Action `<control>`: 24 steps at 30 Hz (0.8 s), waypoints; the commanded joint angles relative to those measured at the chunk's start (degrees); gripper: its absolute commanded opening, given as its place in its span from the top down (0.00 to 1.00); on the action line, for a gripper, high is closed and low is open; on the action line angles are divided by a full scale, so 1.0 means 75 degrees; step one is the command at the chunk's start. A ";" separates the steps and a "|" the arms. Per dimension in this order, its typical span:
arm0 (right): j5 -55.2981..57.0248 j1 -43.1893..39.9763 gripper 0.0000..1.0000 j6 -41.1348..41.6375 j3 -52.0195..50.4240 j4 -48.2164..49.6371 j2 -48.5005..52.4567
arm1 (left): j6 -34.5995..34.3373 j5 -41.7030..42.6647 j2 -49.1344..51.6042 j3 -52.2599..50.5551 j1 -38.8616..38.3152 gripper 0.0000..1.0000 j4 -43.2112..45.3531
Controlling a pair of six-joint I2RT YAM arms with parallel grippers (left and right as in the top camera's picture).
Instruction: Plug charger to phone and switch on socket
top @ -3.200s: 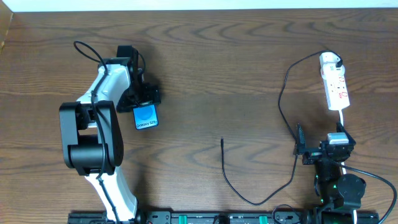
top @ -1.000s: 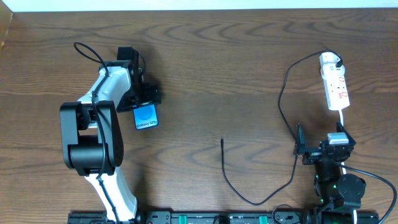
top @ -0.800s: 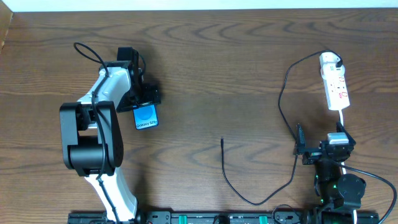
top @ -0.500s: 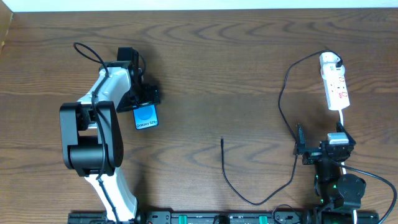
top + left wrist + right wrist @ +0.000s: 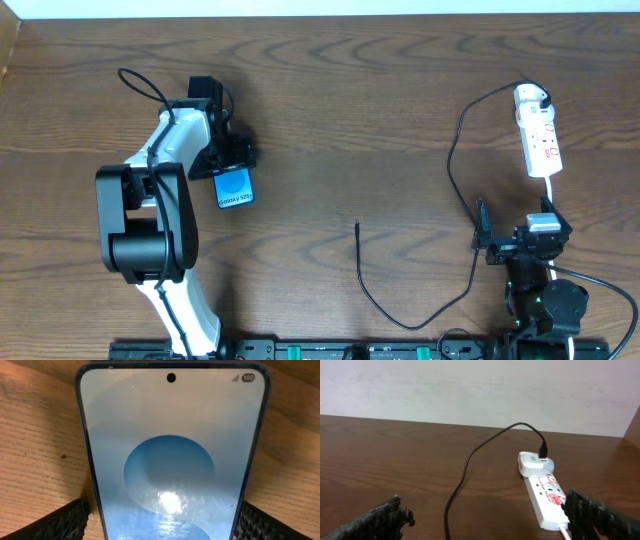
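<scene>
at the near edge of the worktop [image 5: 330, 120], the right gripper [image 5: 512, 240] stood raised on the right-hand side. its fingers [image 5: 380, 520] were spread wide, with nothing between them. the charger [image 5: 452, 160] lay loose on the wood. its black cable looped closest to the near edge, just left of the right gripper. from that loop one run rose to the small connector tip [image 5: 357, 227], which lay free near the worktop centre, well apart from the phone [image 5: 234, 187].

farther back on the left, the phone lay flat and face up with its blue screen lit. the left gripper [image 5: 228, 155] sat over the phone's far end. its fingers [image 5: 65, 520] were spread, one on each long edge of the phone. a thin dark gap showed at the left finger; contact at the right finger could not be determined.

on the right, the socket [image 5: 543, 145] lay lengthwise beyond the right gripper, its white lead [image 5: 549, 188] running back toward that gripper. at the socket's far end sat the charger's white plug [image 5: 530, 98], with the black cable arching out of it.
</scene>
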 commanded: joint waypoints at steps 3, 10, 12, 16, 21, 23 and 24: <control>0.0032 -0.0017 0.01 -0.0070 -0.0006 -0.0032 -0.0032 | -0.0070 0.0137 0.0105 -0.0230 0.0012 0.16 -0.0003; 0.0035 -0.0017 0.01 -0.0070 -0.0006 -0.0032 -0.0032 | -0.0070 0.0134 0.0105 -0.0230 0.0012 0.20 -0.0003; 0.0035 -0.0017 0.01 -0.0070 -0.0006 -0.0032 -0.0032 | -0.0070 0.0134 0.0105 -0.0230 0.0012 0.20 -0.0003; 0.0035 -0.0017 0.01 -0.0070 -0.0006 -0.0032 -0.0032 | -0.0070 0.0137 0.0105 -0.0230 0.0012 0.20 -0.0003; 0.0035 -0.0017 0.01 -0.0070 -0.0006 -0.0032 -0.0032 | -0.0070 0.0137 0.0105 -0.0230 0.0012 0.24 -0.0003; 0.0032 -0.0017 0.01 -0.0073 -0.0006 -0.0032 -0.0032 | -0.0070 0.0137 0.0105 -0.0230 0.0012 0.28 -0.0003; 0.0035 -0.0017 0.01 -0.0070 -0.0006 -0.0032 -0.0032 | -0.0070 0.0134 0.0105 -0.0230 0.0012 0.30 -0.0003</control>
